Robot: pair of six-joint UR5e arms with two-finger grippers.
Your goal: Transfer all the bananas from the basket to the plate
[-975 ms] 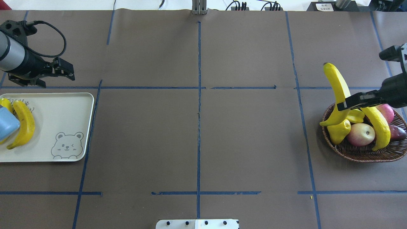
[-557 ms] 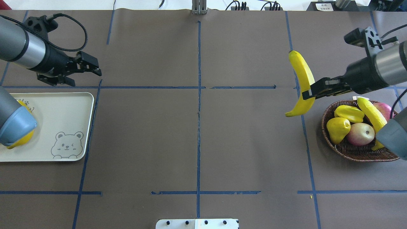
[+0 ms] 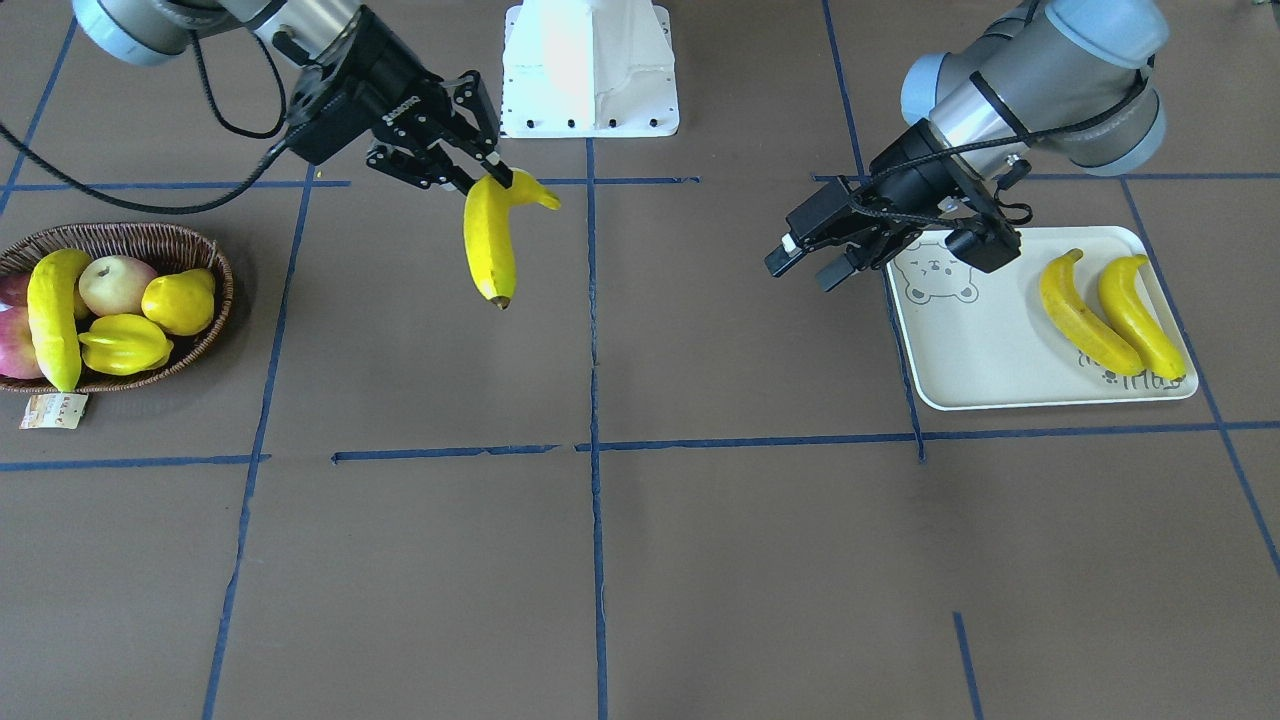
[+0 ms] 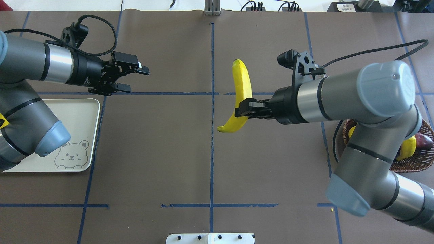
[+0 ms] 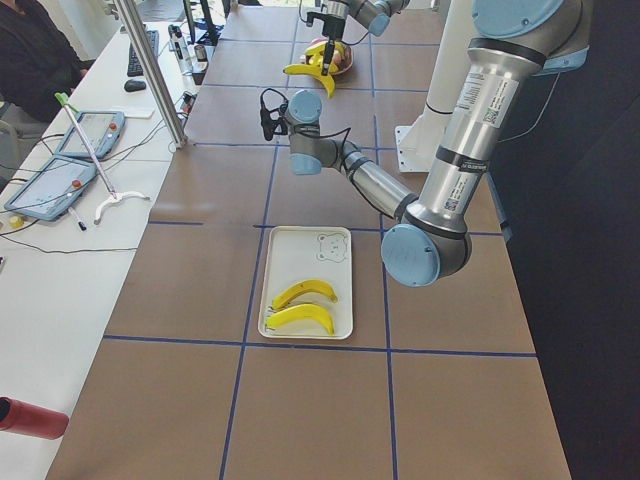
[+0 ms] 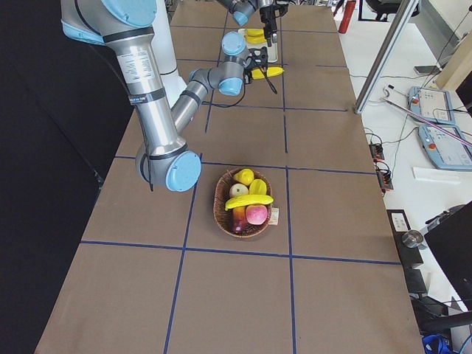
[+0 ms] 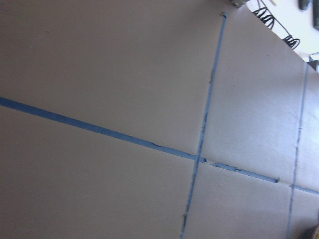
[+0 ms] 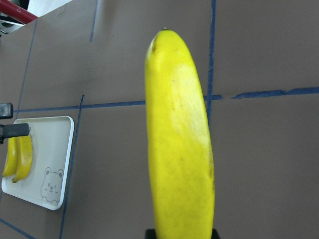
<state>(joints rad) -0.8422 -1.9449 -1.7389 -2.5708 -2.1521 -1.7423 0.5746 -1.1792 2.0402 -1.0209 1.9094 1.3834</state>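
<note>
Overhead exterior: right gripper pinches the banana, long axis running away from the robot.

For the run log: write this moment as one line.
right gripper shut on carried banana above mid-table | left gripper open | plate holds two bananas | basket holds one banana

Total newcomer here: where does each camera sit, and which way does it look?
Front-facing: across the table, facing the robot; base, left arm, right arm.
Overhead: behind the robot, looking down; both arms, held banana.
Exterior left: table end by the plate; left arm nearest.
Exterior right: end by the basket; right arm nearest.
Left wrist: table only; no body.
Right wrist: along the held banana; jaws' tips.
Shared: front-facing and overhead show that banana.
</note>
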